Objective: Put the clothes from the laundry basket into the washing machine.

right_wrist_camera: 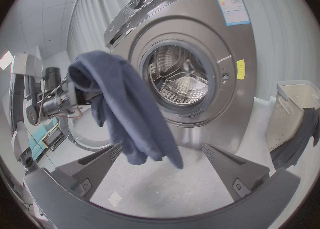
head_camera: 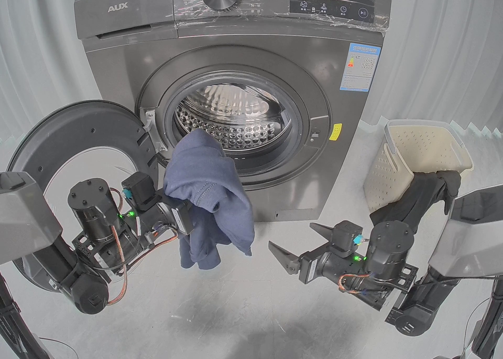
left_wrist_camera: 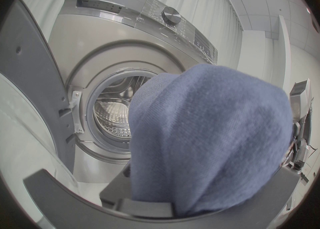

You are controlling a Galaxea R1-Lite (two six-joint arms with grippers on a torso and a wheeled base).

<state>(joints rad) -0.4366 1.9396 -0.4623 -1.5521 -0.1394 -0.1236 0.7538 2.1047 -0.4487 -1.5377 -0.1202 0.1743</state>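
A grey front-loading washing machine (head_camera: 131, 61) is standing with its round door (head_camera: 78, 135) swung wide open to the robot's left, showing the shiny metal drum (head_camera: 230, 114).

The left gripper (head_camera: 181, 217) is hovering in front of the machine, below and left of the opening. It is pinching a blue garment (head_camera: 209, 197), and the cloth is bunching over it and hiding its tips. The garment is hanging outside the drum, in the air between the open door and the opening. Its long axis is running roughly up and down: the rounded, bunched top is rising toward the lower left rim of the opening, and the loose ends are pointing down at the pale floor (head_camera: 236, 302) without touching it.

The right gripper (head_camera: 291, 237) is hanging low to the right of the garment, its two dark fingers spread wide apart and holding nothing.

Further right, a cream laundry basket (head_camera: 419, 156) is standing beside the machine. A dark garment (head_camera: 419, 195) is draping over its near rim and trailing down its outer side.
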